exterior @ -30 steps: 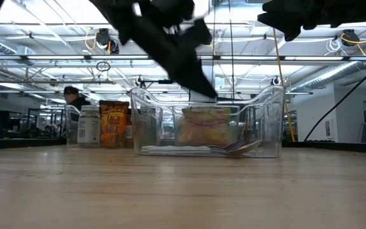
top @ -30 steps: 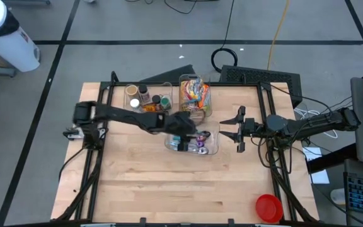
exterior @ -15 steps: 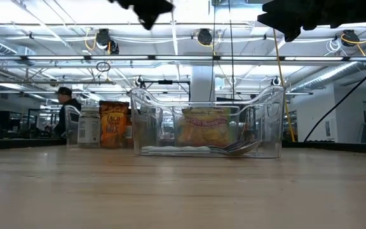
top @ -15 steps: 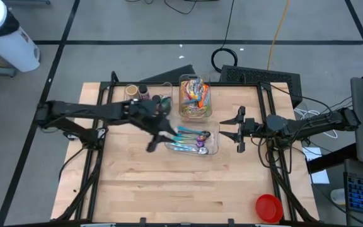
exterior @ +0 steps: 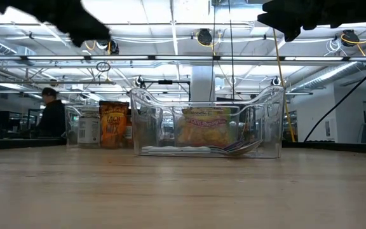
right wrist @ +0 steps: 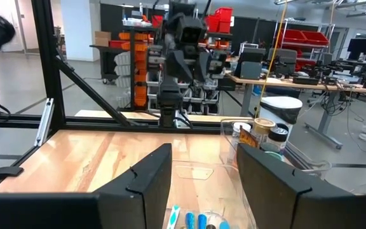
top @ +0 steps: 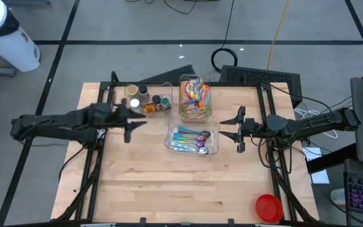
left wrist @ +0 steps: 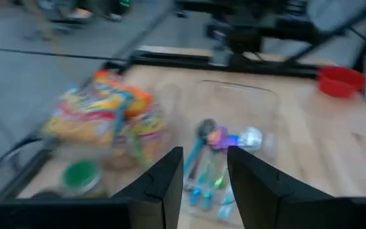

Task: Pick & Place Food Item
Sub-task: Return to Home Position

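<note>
1. Left gripper point(top: 133, 122): held above the left part of the surface point(top: 156, 189), near the spoon container and apart from it. In the left wrist view its two fingers point(left wrist: 164, 187) stand apart with a clear gap between them. Nothing is held.
2. Right gripper point(top: 232, 130): held above the surface just to the right of the spoon container and pointing towards it. It is not touching the container. In the right wrist view the fingers point(right wrist: 143, 184) are partly open. Nothing is held.
3. Spoons point(top: 191, 139): several lie side by side, flat on the floor of the transparent container point(top: 169, 144). Teal handles and a purple one can be seen. This container sits near the centre of the surface, between the two grippers.
4. In the low view the spoons point(exterior: 202, 149) rest at the bottom of the container.
5. Snack packets point(top: 194, 96): held in a second clear container just behind the spoon container.
6. Jars point(top: 145, 98): grouped in a third clear container to the left of the snack packets.
7. Red bowl point(top: 268, 207): at the near right corner of the surface, well apart from everything else.
</note>
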{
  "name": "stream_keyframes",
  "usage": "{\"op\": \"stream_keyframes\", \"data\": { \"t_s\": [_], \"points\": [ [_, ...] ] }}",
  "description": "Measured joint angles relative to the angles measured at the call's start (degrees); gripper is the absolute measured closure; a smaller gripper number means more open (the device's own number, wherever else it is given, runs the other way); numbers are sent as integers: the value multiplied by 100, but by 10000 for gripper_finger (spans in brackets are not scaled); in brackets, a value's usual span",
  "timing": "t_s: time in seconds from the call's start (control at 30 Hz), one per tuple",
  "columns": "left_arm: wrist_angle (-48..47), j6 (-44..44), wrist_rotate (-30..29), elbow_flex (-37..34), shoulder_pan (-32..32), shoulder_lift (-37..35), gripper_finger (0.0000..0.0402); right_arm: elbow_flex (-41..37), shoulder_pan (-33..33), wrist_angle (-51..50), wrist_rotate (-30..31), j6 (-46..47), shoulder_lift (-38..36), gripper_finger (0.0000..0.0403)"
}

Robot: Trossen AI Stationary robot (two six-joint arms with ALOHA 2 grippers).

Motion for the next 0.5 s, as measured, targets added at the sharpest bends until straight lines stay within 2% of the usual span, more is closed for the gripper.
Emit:
{"op": "stream_keyframes", "data": {
  "t_s": [0.1, 0.17, 0.33, 0.5],
  "points": [
    [116, -263, -435, -638, 0, -859, 275, -1, 0, 2, 0, 0, 2, 234],
    [323, -381, -514, -1017, -9, -1368, 275, -1, 0, 0, 0, 0, 2, 234],
    [597, -610, -514, -1807, -11, -2423, 275, -1, 0, 2, 2, 0, 2, 234],
    [946, -547, -350, -2488, -11, -2994, 275, -1, 2, 2, 1, 1, 2, 234]
  ]
}}
